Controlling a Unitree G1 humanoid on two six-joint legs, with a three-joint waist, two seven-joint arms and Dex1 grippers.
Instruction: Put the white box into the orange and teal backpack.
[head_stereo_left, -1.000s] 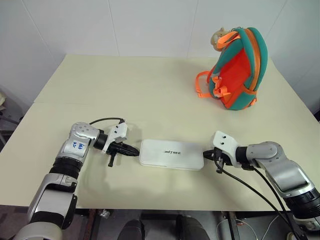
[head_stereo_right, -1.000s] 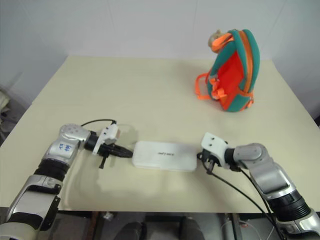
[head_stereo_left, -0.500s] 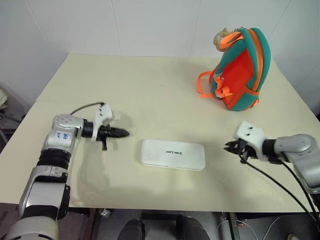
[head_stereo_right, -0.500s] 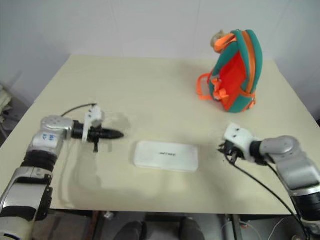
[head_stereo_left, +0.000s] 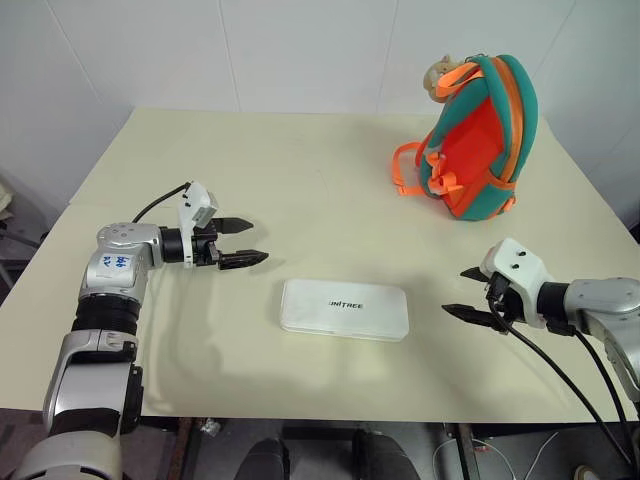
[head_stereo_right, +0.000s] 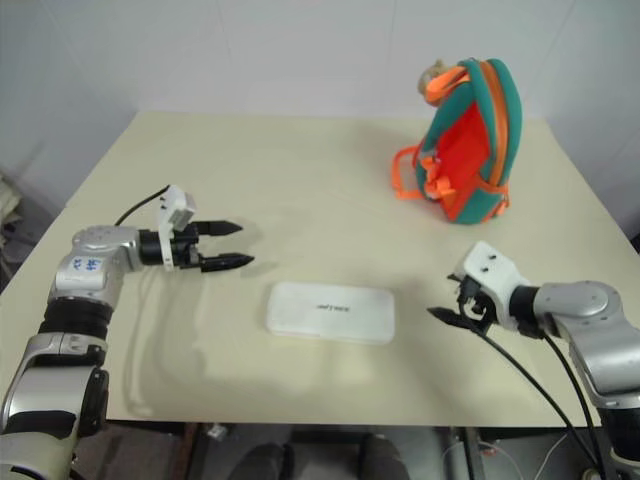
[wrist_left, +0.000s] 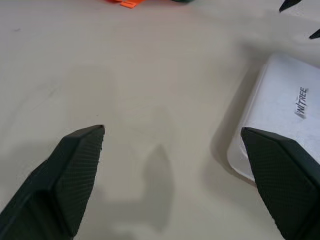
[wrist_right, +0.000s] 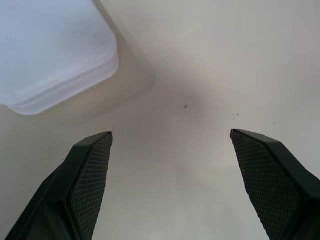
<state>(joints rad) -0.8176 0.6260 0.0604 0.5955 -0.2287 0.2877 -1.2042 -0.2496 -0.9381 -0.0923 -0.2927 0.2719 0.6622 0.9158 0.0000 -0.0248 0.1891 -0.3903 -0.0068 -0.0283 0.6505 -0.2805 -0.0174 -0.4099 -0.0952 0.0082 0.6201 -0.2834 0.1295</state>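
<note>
Both grippers have pulled away from the ends of the box since a second ago, and their fingers, then pressed together, are now spread wide.

On the left, the left gripper (head_stereo_left: 240, 243) hovers above the cream table (head_stereo_left: 250, 160), pointing toward the centre with its two black fingers apart and nothing between them. In the middle, the flat white rectangular box with rounded corners and small dark lettering (head_stereo_left: 345, 309) lies on the table near the front edge, untouched, between the two grippers. On the right, the right gripper (head_stereo_left: 466, 293) also stands open and empty, just beside the box's right end. Far behind it, the small teal backpack with orange panels and straps (head_stereo_left: 478, 135) stands upright near the back right corner, well apart from the box.

The risks, as I judge them: the box is glossy and flat, so a grip at one end only may let it slip or tilt. The backpack stands narrow and may tip over when the box pushes it. I cannot tell if its zip is open.
</note>
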